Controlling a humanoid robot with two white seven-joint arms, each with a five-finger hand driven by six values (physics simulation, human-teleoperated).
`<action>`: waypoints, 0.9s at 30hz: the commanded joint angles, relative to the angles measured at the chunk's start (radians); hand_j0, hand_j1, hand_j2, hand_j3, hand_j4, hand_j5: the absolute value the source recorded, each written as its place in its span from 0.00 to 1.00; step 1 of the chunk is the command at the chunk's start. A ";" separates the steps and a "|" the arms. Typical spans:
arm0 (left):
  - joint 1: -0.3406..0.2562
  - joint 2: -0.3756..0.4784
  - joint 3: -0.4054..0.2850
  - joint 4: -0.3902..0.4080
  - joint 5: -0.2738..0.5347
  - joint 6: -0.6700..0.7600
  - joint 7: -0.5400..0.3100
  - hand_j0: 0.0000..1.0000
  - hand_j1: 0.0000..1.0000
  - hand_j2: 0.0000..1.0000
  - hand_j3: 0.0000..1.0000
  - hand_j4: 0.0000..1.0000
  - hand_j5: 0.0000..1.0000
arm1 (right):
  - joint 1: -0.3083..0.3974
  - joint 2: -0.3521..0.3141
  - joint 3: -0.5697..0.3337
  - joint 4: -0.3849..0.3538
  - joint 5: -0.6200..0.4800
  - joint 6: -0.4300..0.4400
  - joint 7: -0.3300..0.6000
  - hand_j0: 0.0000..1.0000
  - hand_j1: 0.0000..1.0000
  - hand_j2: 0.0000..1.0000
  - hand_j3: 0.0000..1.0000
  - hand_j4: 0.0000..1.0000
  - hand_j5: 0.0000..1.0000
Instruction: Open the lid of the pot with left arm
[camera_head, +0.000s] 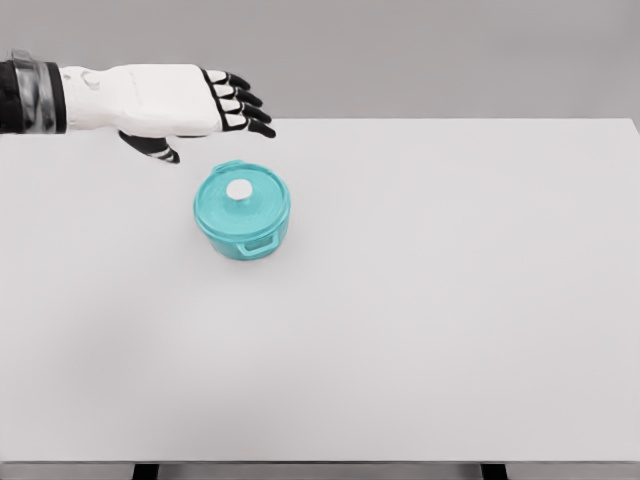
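The near edge of the white desk (320, 400) runs along the bottom of the head view, with two dark legs (146, 471) showing just beneath it, and a wide bare stretch of desk top lies between that edge and the things farther back. On the left half of the desk, closer to the far edge than to the near one, stands a teal pot (243, 212). Its teal lid (241, 194) sits flat and closed on the rim, with a small round white knob (239, 190) at its middle. One side handle (260, 245) faces the near edge; another shows at the far side of the rim.

Beyond the pot, by the far left corner of the desk, the left hand (190, 112) comes in from the left edge of the view on a white arm with a dark wrist band. Its fingers (240, 103) are stretched out and loosely spread, black at the tips, pointing right; the thumb (152, 146) hangs below the palm. The hand holds nothing and stands apart from the lid, above and behind the pot.
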 joint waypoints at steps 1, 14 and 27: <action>0.000 -0.013 -0.062 0.027 -0.012 0.001 0.000 1.00 1.00 1.00 1.00 1.00 1.00 | 0.000 0.000 0.000 0.000 0.000 0.000 0.001 1.00 1.00 1.00 1.00 1.00 1.00; 0.000 -0.159 -0.116 0.280 -0.018 0.001 0.000 1.00 1.00 1.00 1.00 1.00 1.00 | 0.002 0.000 0.000 0.000 0.000 0.000 0.000 1.00 1.00 1.00 1.00 1.00 1.00; 0.005 -0.174 -0.182 0.271 -0.032 0.001 0.000 0.88 0.88 0.88 0.88 0.88 0.88 | 0.000 0.000 0.000 0.000 0.000 0.000 0.001 1.00 1.00 1.00 1.00 1.00 1.00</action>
